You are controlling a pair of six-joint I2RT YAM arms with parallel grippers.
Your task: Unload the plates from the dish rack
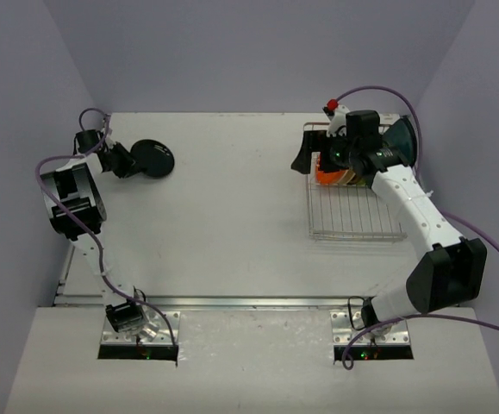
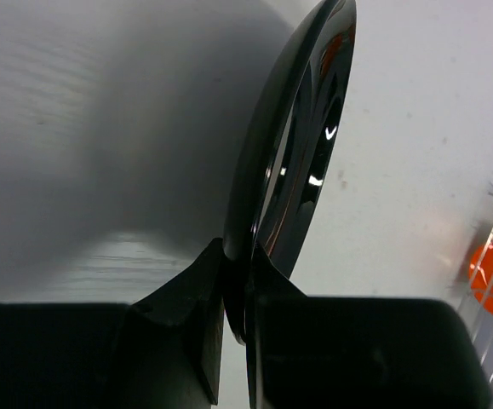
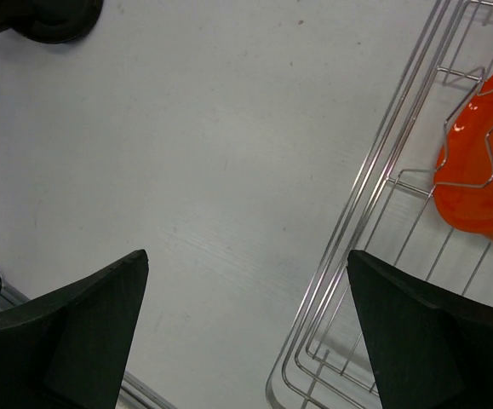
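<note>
My left gripper [image 1: 128, 161] is shut on the rim of a black plate [image 1: 153, 158] at the far left of the table; in the left wrist view the plate [image 2: 293, 153] stands edge-on between my fingers [image 2: 191, 298]. The silver wire dish rack [image 1: 352, 216] sits at the right. An orange plate [image 1: 328, 176] stands in its tines, and a dark-teal plate [image 1: 402, 138] shows at its far right. My right gripper [image 1: 318, 157] hangs open and empty over the rack's left rim [image 3: 374, 213], beside the orange plate [image 3: 480, 170]. Other plates are hidden by the right arm.
The grey walls close in the table at the back and sides. The table's metal near edge [image 1: 232, 302] runs between the two arm bases. The black plate also shows at the top left of the right wrist view [image 3: 54, 17].
</note>
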